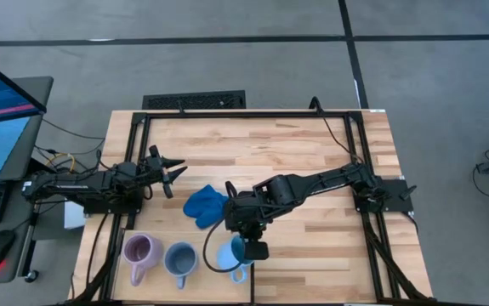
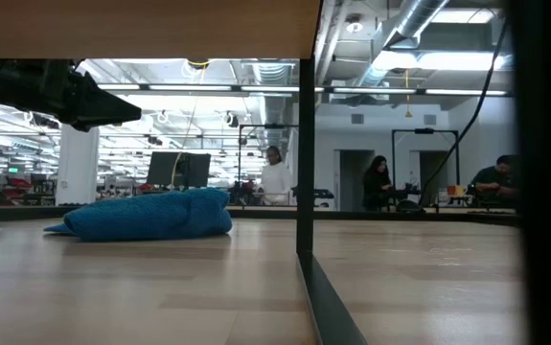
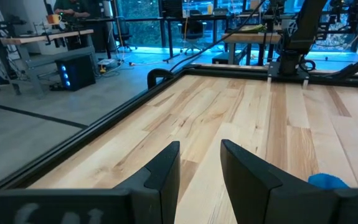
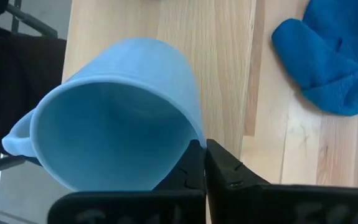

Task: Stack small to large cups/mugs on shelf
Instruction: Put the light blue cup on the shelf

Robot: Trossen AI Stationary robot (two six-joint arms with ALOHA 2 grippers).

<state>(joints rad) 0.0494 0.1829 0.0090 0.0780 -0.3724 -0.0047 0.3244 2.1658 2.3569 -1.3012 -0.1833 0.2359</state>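
Observation:
Three mugs stand in a row at the table's near edge: a pale lilac mug point(image 1: 139, 252), a grey-blue mug point(image 1: 180, 259) and a light blue mug point(image 1: 230, 253). They are on the pale shelf panel point(image 4: 222, 74). My right gripper point(image 1: 251, 248) reaches in from the right and is shut on the light blue mug point(image 4: 116, 118). My left gripper point(image 1: 174, 170) hovers open and empty over the table's left middle, its two fingers apart in the left wrist view point(image 3: 200, 168). My right gripper pinches the light blue mug's wall at its rim point(image 4: 196, 142), one finger inside the mug and one outside. The hold is on the side away from the handle point(image 4: 14, 140). The fingers come from above, slanting down. Whether the mug rests on the shelf or hangs clear, I cannot tell.
A royal-blue cloth lump point(image 1: 206, 206) lies in the middle of the table, just beyond the mugs; it also shows in the low view point(image 2: 146, 216). A dark frame point(image 1: 253, 115) borders the tabletop. A dark upright post point(image 2: 306, 144) stands under the shelf. People sit in the room behind.

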